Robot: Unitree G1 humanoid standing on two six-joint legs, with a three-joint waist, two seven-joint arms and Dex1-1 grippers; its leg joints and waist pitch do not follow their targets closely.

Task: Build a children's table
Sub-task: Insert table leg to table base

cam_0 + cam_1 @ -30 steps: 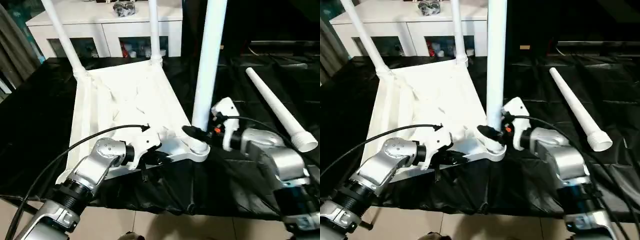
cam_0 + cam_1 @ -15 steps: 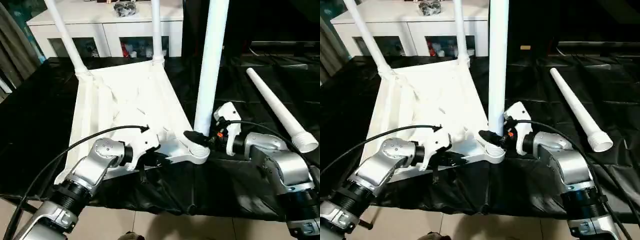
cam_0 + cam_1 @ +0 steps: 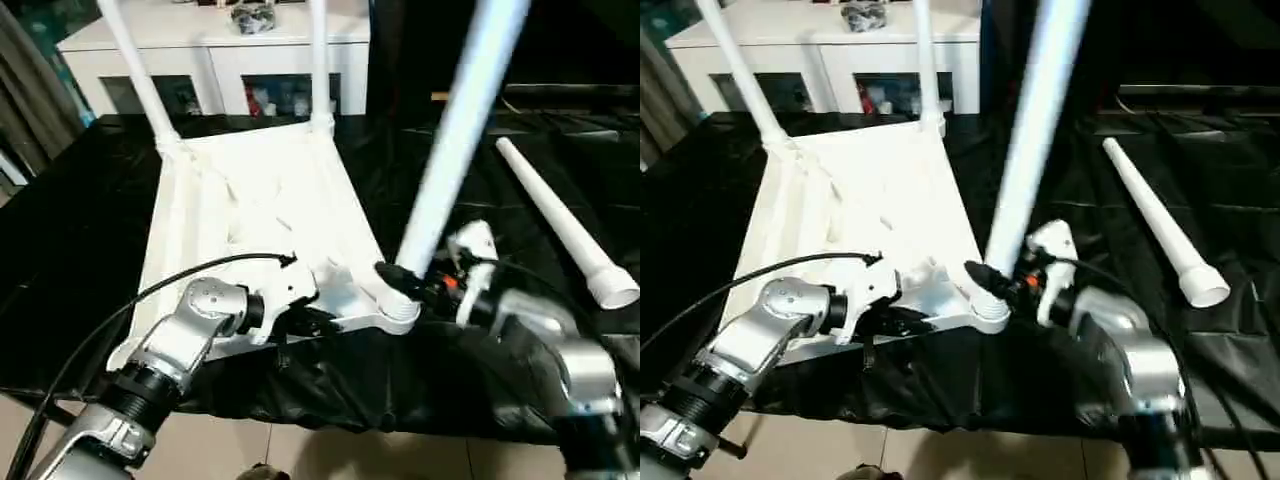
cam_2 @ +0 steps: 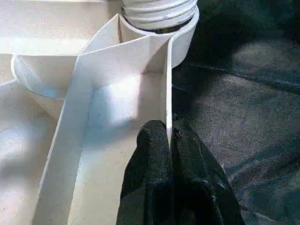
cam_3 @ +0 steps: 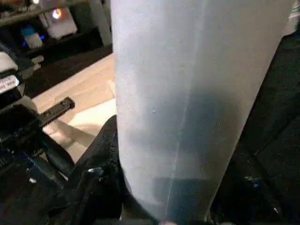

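The white tabletop (image 3: 260,210) lies underside up on black cloth. Two white legs (image 3: 140,80) (image 3: 320,60) stand in its far corner sockets. A third leg (image 3: 455,140) rises from the near right socket (image 3: 398,312) and leans to the right. My right gripper (image 3: 400,280) is shut on it just above the socket; the right wrist view has the leg (image 5: 197,93) between the black fingers (image 5: 101,159). My left gripper (image 3: 315,322) is shut on the tabletop's near rim, pinching a thin wall (image 4: 168,93) beside the socket (image 4: 183,37). A fourth leg (image 3: 560,225) lies loose at the right.
A white cabinet (image 3: 220,60) with glass doors stands behind the table. Black cloth (image 3: 60,250) covers the work surface and hangs over its near edge, with floor tiles below. Cables run along both forearms.
The leg in my right gripper has tipped from nearly upright to a clear lean to the right, and my right forearm has shifted. My left gripper keeps its hold on the rim.
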